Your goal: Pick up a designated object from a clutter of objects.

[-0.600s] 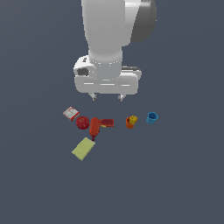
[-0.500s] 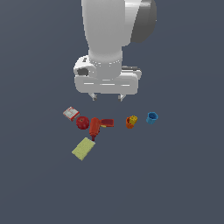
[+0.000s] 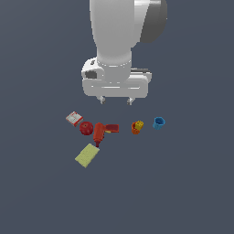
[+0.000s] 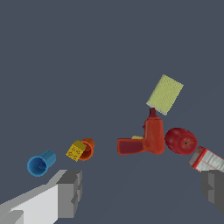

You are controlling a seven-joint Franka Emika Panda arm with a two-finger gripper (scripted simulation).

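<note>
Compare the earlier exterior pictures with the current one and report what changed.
Only the arm's position visibly changed. The white gripper hangs open above the clutter slightly further right, holding nothing. The tiny yellow cube lies against the small orange cup as before, and the blue cup, red power drill and red apple have not moved.

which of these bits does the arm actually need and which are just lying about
Needed:
yellow block, beside the orange cup
gripper, above the items, fingers spread

Lying about:
orange cup
blue cup
red power drill
apple
white-red box
yellow-green pad
</note>
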